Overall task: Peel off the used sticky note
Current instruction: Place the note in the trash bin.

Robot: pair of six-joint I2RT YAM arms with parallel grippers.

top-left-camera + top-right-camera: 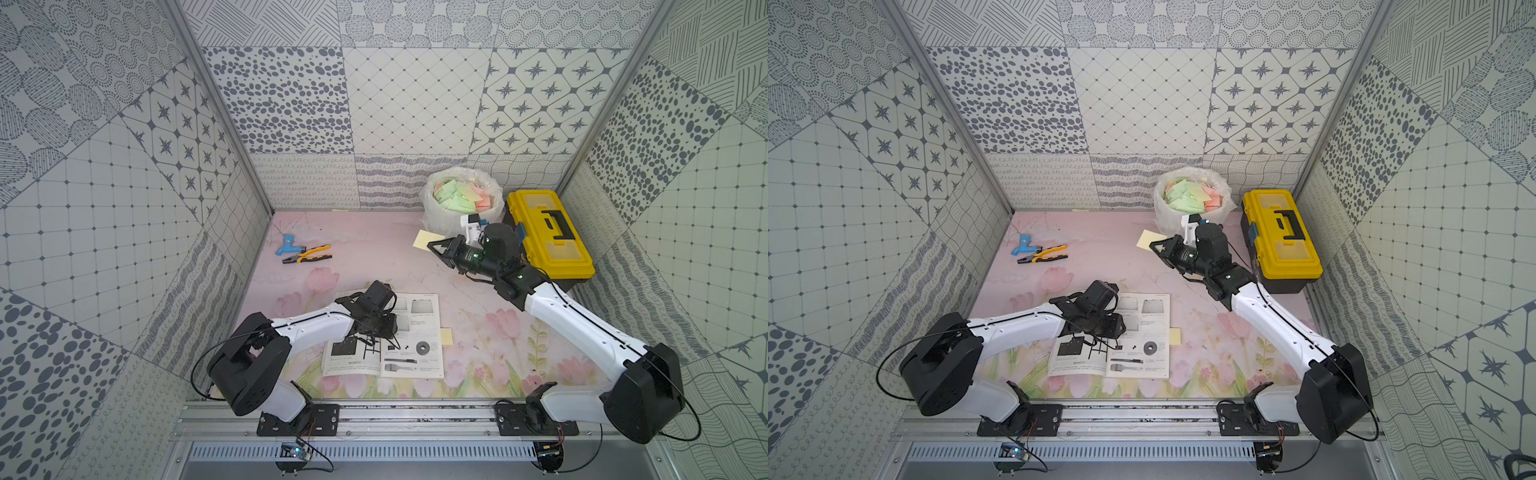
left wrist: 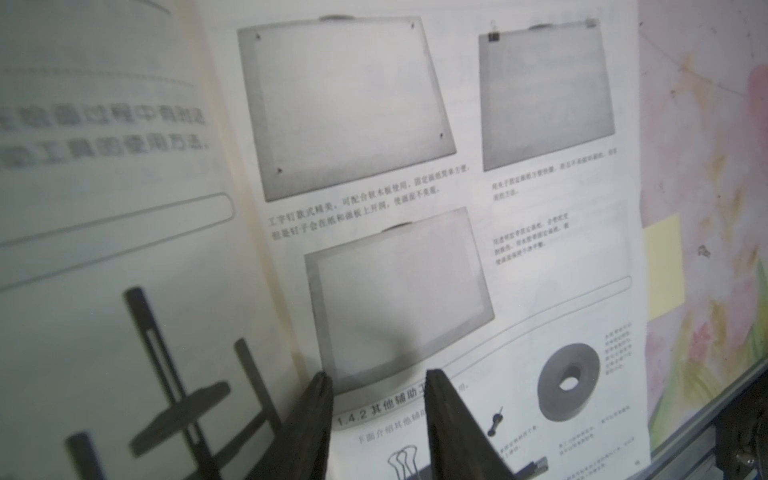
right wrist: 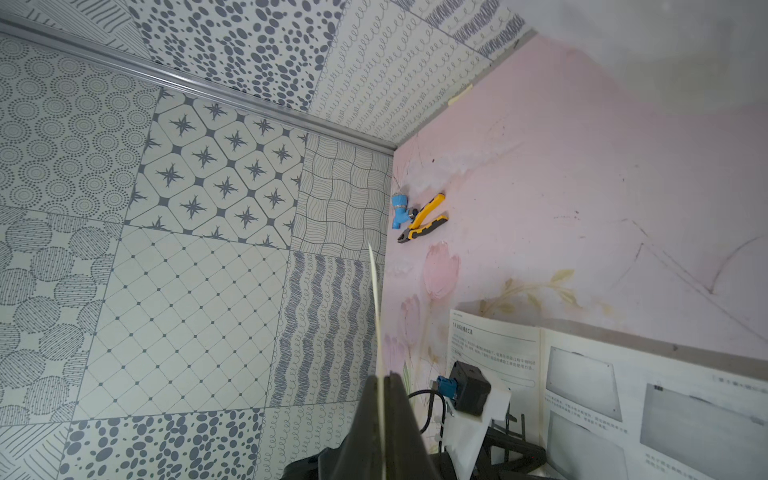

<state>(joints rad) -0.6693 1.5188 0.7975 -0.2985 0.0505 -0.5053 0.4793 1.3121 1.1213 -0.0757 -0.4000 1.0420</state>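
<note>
The pale yellow sticky note (image 1: 423, 240) is held clear of the table, right of centre in the top left view and about at the centre in the top right view. The right gripper (image 1: 434, 246) is pressed together on the note's right edge. In the right wrist view the paper runs edge-on (image 3: 376, 299), emerging from between the closed fingertips (image 3: 384, 378).

Immediately upper right of the note stands a clear plastic bag of green and pink paper slips (image 1: 457, 199), with a yellow plastic toolbox (image 1: 548, 232) to the bag's right. The pink floral tabletop (image 1: 374, 249) to the left of the note is open as far as the yellow-handled pliers (image 1: 309, 254) and blue plastic tap fitting (image 1: 286, 245).

Lower centre lies an open white instruction booklet (image 1: 419, 332). A second pale yellow sticky note (image 1: 446, 336) projects past its right page edge (image 2: 663, 266). The left gripper (image 2: 376, 378) is positioned over the right page. Its jaws are spread, with nothing between them.
</note>
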